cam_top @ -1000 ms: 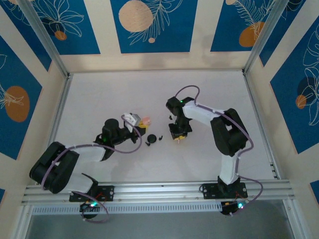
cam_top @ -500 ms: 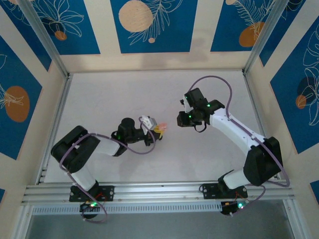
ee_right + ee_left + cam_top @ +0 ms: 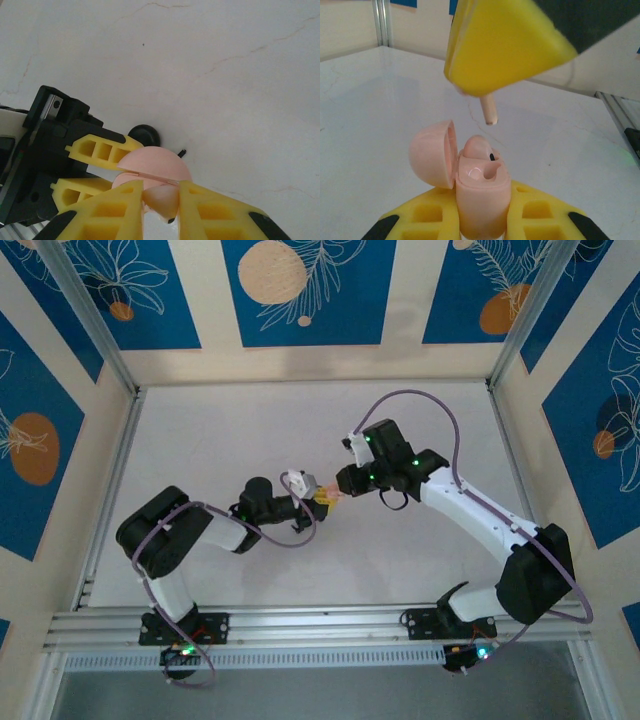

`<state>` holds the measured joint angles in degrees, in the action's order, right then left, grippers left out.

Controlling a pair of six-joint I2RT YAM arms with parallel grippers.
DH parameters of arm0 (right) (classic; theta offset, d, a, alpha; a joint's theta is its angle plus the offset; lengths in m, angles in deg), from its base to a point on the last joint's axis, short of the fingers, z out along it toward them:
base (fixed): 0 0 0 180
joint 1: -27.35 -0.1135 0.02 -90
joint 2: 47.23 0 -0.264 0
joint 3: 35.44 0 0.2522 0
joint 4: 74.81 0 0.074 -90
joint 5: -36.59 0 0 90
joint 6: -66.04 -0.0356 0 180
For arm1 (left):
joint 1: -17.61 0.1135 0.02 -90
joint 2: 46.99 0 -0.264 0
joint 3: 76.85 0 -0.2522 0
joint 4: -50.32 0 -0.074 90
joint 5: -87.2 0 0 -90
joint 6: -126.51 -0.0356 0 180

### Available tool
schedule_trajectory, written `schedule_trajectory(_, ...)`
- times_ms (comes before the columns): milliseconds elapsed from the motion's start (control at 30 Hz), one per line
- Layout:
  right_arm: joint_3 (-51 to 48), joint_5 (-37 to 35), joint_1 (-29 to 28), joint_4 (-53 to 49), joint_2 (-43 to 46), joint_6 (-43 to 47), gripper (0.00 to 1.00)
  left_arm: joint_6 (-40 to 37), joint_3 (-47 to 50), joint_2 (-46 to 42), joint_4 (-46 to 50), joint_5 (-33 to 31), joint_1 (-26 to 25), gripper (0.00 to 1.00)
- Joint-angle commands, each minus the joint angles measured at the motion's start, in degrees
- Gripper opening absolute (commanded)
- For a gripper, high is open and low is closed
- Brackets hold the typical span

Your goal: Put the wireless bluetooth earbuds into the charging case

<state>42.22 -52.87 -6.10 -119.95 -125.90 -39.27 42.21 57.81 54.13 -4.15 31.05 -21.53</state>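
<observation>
**Two-arm manipulator: outward appearance**

Left arm [image 3: 165,540] and right arm [image 3: 470,508]: white tubular links joined by rounded black joint housings, each mounted on a black base bracket [image 3: 185,628]. A thin purple cable [image 3: 420,396] loops outside each arm. Small green indicator lights [image 3: 483,651] glow at the bases and on the right wrist. A small white camera housing [image 3: 297,481] sits at each wrist. Left tool [image 3: 322,502] and right tool [image 3: 343,480]: black angular bodies, one showing a small screw head [image 3: 56,104]. Each carries two wedge-shaped yellow plastic fingers [image 3: 559,215] moulded with rectangular hollow cells and black corner patches [image 3: 582,220].
</observation>
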Motion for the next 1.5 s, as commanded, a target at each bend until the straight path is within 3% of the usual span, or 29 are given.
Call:
schedule_trajectory(0, -0.86, 2.01, -0.96, 2.47, 1.86, 2.28, 0.2, 1.26, -1.37, 0.39, -4.38, 1.43, -0.56, 0.1)
schedule_trajectory(467, -2.44, 2.01, -2.24, 3.54, 2.48, 3.09, 0.2, 5.67, -0.84, 2.46, -12.35, -0.58, -0.51, 0.1)
schedule_trajectory(1467, -3.58, -3.97, -3.18, 10.05, 4.79, 4.63, 0.21, 8.17, -1.41, 2.06, -12.35, -0.05, -0.53, 0.1)
